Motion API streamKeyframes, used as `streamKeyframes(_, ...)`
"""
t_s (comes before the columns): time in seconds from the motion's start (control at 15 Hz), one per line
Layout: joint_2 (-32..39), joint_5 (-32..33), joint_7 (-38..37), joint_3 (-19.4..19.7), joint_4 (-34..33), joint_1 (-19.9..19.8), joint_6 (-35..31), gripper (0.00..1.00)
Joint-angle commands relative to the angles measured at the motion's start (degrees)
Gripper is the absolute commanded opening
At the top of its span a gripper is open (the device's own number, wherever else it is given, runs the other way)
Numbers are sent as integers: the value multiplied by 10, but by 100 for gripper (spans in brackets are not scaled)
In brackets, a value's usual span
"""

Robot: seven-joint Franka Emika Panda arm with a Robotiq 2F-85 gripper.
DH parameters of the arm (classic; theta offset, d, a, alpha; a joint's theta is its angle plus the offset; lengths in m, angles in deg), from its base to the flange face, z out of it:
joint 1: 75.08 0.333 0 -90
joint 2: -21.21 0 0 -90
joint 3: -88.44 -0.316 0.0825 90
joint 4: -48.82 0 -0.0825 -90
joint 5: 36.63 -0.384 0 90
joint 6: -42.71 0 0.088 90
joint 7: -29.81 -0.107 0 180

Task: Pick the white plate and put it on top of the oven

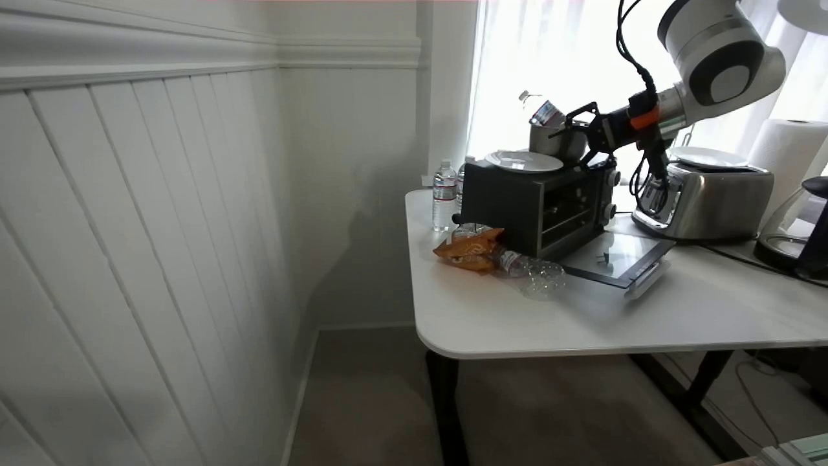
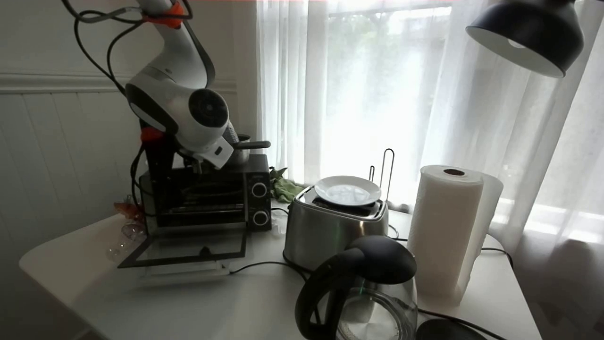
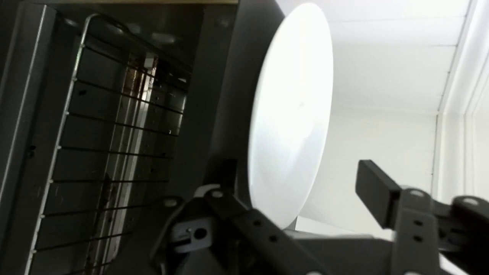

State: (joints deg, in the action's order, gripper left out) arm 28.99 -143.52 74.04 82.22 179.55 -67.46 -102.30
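A white plate (image 1: pixel 525 161) lies on top of the black oven (image 1: pixel 501 200), toward its far-left side in an exterior view. A similar white plate rests on the silver toaster in both exterior views (image 1: pixel 706 156) (image 2: pixel 348 191). My gripper (image 1: pixel 572 145) is over the oven's top, beside the pot. In the wrist view the gripper (image 3: pixel 300 187) is open, and the oven's plate (image 3: pixel 292 114) shows between its spread fingers, apart from the right finger. The left finger overlaps its lower edge in the picture; contact cannot be told. The arm hides this plate in an exterior view of the oven (image 2: pixel 258 203).
A pot (image 1: pixel 542 139) holding a bottle (image 1: pixel 547 114) stands on the oven. The oven's glass door (image 1: pixel 618 255) hangs open. The toaster (image 2: pixel 325 231), kettle (image 2: pixel 382 259) and paper towels (image 2: pixel 443 236) stand nearby. Bottles (image 1: pixel 444 200) and an orange bag (image 1: pixel 470 251) are beside the oven.
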Motion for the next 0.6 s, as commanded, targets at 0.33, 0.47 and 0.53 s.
streamKeyframes(0.33, -82, 210, -169, -6, 68, 10, -43, 100)
streamKeyframes(0.47, -104, 305, -227, -13, 91, 13, -44, 100)
streamKeyframes(0.53, -114, 352, -253, -16, 102, 12, -39, 100)
